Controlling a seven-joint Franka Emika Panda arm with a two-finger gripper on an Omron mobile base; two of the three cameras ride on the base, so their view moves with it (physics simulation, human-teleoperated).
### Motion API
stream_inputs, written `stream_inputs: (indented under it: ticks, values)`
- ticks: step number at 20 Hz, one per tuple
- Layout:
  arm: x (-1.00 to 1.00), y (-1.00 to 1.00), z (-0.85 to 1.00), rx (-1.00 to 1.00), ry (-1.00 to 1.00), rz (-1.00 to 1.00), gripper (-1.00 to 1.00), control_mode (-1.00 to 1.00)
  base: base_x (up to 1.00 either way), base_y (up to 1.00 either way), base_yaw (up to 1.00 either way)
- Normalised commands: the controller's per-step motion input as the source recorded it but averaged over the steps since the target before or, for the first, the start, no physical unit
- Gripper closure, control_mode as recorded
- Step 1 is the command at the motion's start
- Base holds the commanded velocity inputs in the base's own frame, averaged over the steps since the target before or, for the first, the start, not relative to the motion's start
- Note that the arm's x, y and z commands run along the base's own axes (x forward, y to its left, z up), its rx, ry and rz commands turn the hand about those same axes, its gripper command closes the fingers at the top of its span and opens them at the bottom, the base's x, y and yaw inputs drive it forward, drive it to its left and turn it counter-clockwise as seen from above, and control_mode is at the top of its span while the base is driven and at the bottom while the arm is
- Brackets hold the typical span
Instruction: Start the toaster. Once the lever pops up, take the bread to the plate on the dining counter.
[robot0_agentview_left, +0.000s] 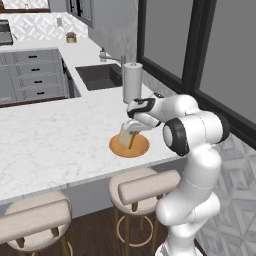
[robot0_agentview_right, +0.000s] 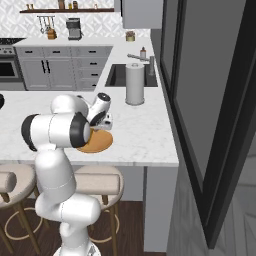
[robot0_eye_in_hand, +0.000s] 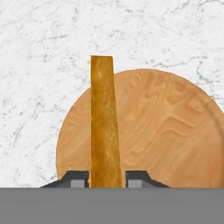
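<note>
My gripper (robot0_agentview_left: 129, 131) hangs just above the plate (robot0_agentview_left: 136, 148), shut on the bread (robot0_agentview_left: 123, 136). The slice is pale tan and tilted, and its lower edge is at or just over the plate's surface. In the hand view the bread (robot0_eye_in_hand: 104, 122) stands edge-on as an orange-brown strip between my two dark fingertips (robot0_eye_in_hand: 79, 179), over the left part of the round wooden plate (robot0_eye_in_hand: 166, 127). The plate (robot0_agentview_right: 98, 143) lies on the white marble dining counter (robot0_agentview_left: 55, 140) near its front edge. The toaster is out of view.
A paper towel roll (robot0_agentview_left: 132, 82) stands on the counter behind the plate, beside a dark sink (robot0_agentview_left: 100, 76) with a faucet. Two padded stools (robot0_agentview_left: 145, 187) stand under the counter's overhang. Dark window frames line the right side.
</note>
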Motion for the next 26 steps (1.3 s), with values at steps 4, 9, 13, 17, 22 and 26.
stream_inputs:
  ticks: [4, 9, 13, 17, 22, 26]
  values:
    - [0.00, 0.00, 0.00, 0.00, 0.00, 0.00, -1.00, -1.00, 0.00, 0.00, 0.00]
    - [0.00, -0.03, 0.00, 0.00, 0.00, 0.00, -1.00, -1.00, 0.00, 0.00, 0.00]
    - [0.00, -0.08, 0.03, 0.00, 0.00, 0.00, -1.00, -1.00, 0.00, 0.00, 0.00]
    - [-0.05, 0.00, 0.31, -0.01, 0.00, 0.00, -1.00, -1.00, 0.00, 0.00, 0.00]
    - [-0.11, 0.00, 0.40, -0.06, -0.01, 0.00, -1.00, -1.00, 0.00, 0.00, 0.00]
    - [-0.19, 0.00, 0.41, -0.13, -0.02, 0.00, -1.00, -1.00, 0.00, 0.00, 0.00]
